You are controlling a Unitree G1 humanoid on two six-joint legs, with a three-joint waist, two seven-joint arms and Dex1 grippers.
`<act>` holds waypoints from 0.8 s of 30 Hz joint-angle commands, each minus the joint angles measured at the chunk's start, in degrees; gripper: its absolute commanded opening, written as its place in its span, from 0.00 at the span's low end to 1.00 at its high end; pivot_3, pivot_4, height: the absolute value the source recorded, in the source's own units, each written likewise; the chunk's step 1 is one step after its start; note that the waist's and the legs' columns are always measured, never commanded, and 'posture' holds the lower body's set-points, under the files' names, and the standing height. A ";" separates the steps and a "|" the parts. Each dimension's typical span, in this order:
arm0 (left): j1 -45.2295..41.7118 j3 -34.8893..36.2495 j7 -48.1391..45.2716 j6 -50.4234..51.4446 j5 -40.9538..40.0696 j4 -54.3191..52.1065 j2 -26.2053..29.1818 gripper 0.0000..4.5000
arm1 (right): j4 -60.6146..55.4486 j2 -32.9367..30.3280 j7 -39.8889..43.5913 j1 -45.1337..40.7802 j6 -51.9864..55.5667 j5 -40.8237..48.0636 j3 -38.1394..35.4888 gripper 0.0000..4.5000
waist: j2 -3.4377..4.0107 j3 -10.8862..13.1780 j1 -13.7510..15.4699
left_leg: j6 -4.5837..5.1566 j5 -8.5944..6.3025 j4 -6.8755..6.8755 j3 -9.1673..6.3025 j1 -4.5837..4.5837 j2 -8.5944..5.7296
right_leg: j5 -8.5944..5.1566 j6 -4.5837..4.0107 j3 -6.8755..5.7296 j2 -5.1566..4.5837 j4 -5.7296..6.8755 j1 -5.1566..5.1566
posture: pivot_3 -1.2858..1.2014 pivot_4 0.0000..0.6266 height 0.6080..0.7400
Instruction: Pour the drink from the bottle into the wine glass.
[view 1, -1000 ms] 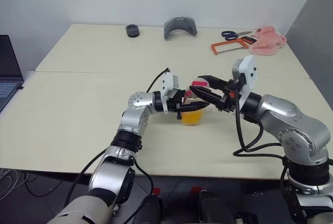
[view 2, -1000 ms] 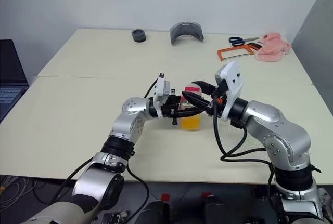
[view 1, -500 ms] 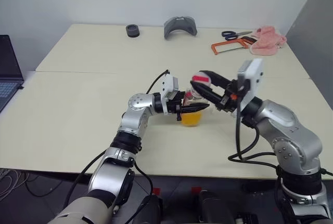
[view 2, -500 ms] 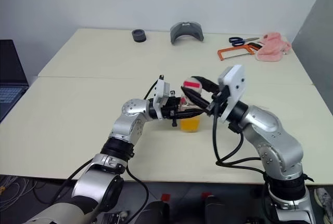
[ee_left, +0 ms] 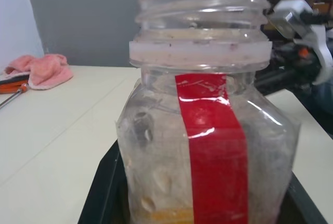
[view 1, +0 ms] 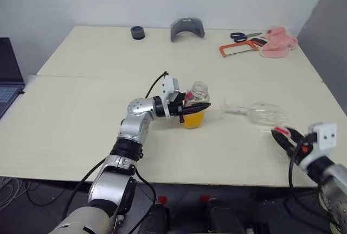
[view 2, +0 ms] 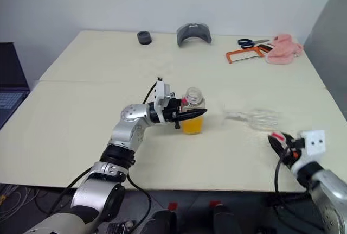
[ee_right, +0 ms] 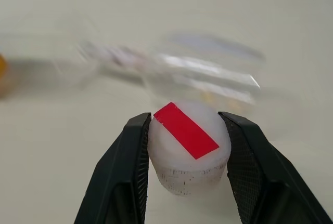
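One bottle [view 1: 195,109] is seen upright near the middle of the table [view 1: 81,131], its neck open and uncapped. The drink [view 1: 193,120] fills only the lower part; the upper part is clear, with a red label strip down the side. The bottle is clamped at mid-height between the closed black fingers of the left gripper [view 1: 196,108], which reaches in level from the robot's left.

One wine glass [view 1: 259,113] is found lying on its side on the table, to the right of the bottle and apart from it, its foot toward the bottle and its bowl away. The glass is blurred; what it holds cannot be told.

One cap [ee_right: 188,147], white with a red strip on top, is pinched between the two fingers of the right gripper [view 1: 284,138], low at the right near the table's front edge, just in front of the glass.

On the far side of the table are counted one dark ring [view 1: 137,32], one grey curved piece [view 1: 187,28], one pair of blue-handled scissors [view 1: 244,36], one orange-framed hacksaw [view 1: 241,46] and one pink cloth [view 1: 278,41].

The table is pale cream, with a seam running across it. A laptop [view 1: 8,76] is seen at the left edge. A plain light wall stands behind, a grey panel at the right.
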 commanded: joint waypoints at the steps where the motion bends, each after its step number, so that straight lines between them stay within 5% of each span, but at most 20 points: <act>1: -0.90 1.09 0.74 -0.74 -1.21 -2.37 -0.04 0.35 | 0.20 0.03 -0.13 0.81 -2.73 -2.54 0.01 0.46 | 0.00 0.00 -0.26 | 0.00 0.00 0.00 -0.01 0.04 0.03 | 0.00 0.00 0.00 0.05 0.07 0.01 | 0.52 0.24 1.00; 8: -1.44 3.28 4.63 -0.83 -1.23 -1.56 1.39 0.35 | 1.66 -1.16 1.07 -0.24 -3.67 -3.52 -0.74 0.99 | 0.01 0.00 -0.23 | 0.01 0.03 0.01 0.05 0.06 0.04 | -0.02 0.00 -0.04 0.12 0.21 0.01 | 0.52 0.24 1.00; 16: -3.17 9.77 18.37 -4.83 2.59 4.97 6.14 0.35 | -5.17 -10.75 8.76 -6.73 0.99 2.76 0.62 1.00 | 0.00 0.00 -0.16 | 0.01 0.03 0.03 0.03 0.06 0.03 | -0.02 0.00 -0.08 0.10 0.20 0.01 | 0.52 0.24 1.00; 19: -4.62 12.09 26.30 -8.11 5.01 9.66 8.76 0.35 | -8.89 -11.42 9.30 -16.49 5.54 6.88 8.15 1.00 | -0.05 0.03 -0.75 | 0.02 0.03 0.02 -0.08 0.10 0.08 | -0.01 0.00 -0.06 0.11 0.22 0.00 | 0.52 0.24 1.00; 24: -6.06 14.90 36.50 -11.50 6.84 15.48 11.35 0.35 | -4.25 -5.68 6.93 -35.80 9.23 1.45 26.35 1.00 | -0.11 0.05 -0.56 | 0.00 0.04 0.04 -0.14 -0.01 0.06 | -0.01 -0.01 -0.23 0.09 0.18 -0.02 | 0.52 0.24 1.00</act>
